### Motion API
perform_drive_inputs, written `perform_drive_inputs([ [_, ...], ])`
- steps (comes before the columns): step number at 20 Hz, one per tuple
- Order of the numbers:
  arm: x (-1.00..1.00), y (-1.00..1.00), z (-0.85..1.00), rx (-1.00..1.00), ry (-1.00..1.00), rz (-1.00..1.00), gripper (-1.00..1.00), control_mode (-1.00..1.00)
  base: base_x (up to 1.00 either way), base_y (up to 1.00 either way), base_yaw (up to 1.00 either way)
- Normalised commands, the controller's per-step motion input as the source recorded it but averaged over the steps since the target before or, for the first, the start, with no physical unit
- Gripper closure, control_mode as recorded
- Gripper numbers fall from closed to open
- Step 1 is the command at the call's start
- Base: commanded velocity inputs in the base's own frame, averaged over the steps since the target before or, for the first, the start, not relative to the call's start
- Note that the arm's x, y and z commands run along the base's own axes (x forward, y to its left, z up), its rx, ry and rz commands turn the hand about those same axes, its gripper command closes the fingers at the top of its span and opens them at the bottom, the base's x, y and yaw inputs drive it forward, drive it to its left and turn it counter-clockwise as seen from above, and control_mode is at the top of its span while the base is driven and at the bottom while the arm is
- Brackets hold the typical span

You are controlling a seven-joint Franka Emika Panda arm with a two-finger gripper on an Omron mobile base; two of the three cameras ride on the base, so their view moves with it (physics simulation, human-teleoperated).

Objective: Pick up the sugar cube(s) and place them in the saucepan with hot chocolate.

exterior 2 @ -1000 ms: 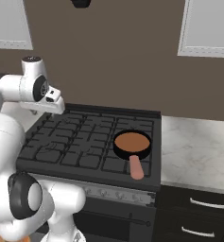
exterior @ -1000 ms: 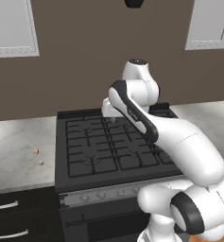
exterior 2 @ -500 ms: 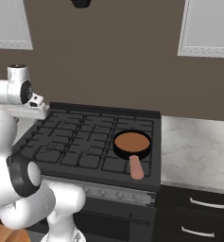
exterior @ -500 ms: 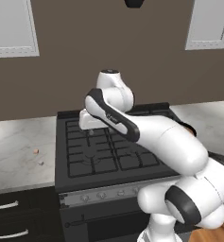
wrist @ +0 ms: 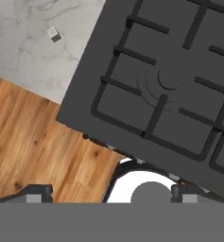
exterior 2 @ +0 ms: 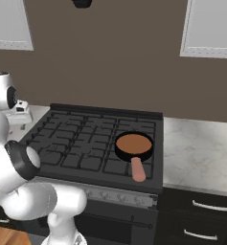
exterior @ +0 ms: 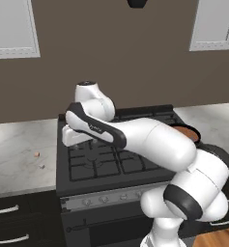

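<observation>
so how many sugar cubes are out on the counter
2, both on the marble counter left of the stove: the orange-tan sugar cube farther back, the pale sugar cube nearer the front edge.

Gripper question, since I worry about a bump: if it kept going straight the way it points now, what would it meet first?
Most likely the stove: the gripper, jaws wide apart, looks down on its front left burner grate. The pale sugar cube lies off to one side on the counter.

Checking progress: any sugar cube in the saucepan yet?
No. In the left base view both sugar cubes lie on the counter left of the stove; the saucepan shows plain brown liquid.
</observation>
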Motion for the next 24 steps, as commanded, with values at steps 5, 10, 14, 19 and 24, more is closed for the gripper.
perform_drive_inputs([
  [5,-0.04,0.40,-0.17,-0.12,0.00,0.21,-1.00,-1.00,0.00,0.00,0.00],
  [10,0.00,0.40,-0.11,-0.11,0.00,0.21,-1.00,-1.00,0.00,0.00,0.00],
  [14,0.00,0.34,-0.10,0.00,0.00,0.20,-1.00,-1.00,0.00,0.00,0.00],
  [19,0.00,0.48,-0.24,0.00,0.00,0.11,-1.00,-1.00,0.00,0.00,0.00],
  [24,0.10,0.42,-0.29,0.00,0.00,0.08,-1.00,-1.00,0.00,0.00,0.00],
])
